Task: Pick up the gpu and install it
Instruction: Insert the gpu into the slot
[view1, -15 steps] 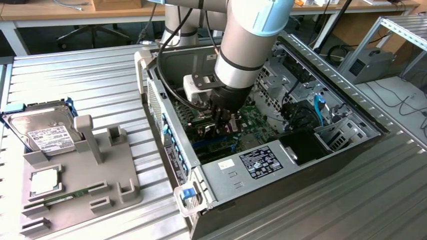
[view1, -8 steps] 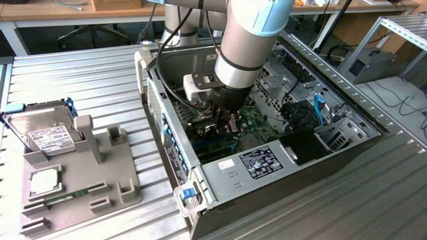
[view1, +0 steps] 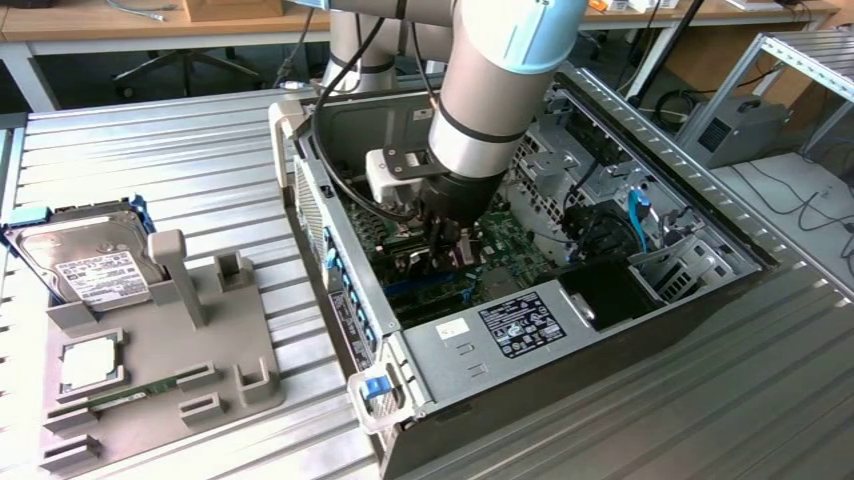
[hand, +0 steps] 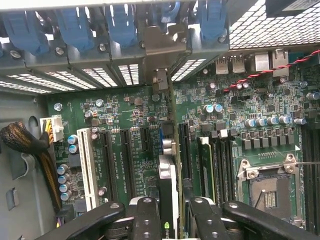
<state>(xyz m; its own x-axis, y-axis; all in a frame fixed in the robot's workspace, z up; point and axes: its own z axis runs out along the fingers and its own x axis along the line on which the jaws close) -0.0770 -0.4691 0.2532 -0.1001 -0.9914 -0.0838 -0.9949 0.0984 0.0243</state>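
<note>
We see the jaws clamped on the gpu (hand: 168, 180), held edge-on over the motherboard (hand: 120, 112) inside the case (view1: 561, 380); any tilt or offset from the slot beneath it could, we judge, jam its contacts.

Thin black gpu card (hand: 168, 175), edge-on
I see it upright over the green motherboard (hand: 130, 115), clamped in the end effector (hand: 172, 207).

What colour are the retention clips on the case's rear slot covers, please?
The clips are blue, clearest in the wrist view.

Free slots (hand: 125, 160) between gpu (hand: 169, 182) and cables (hand: 25, 140)
</note>
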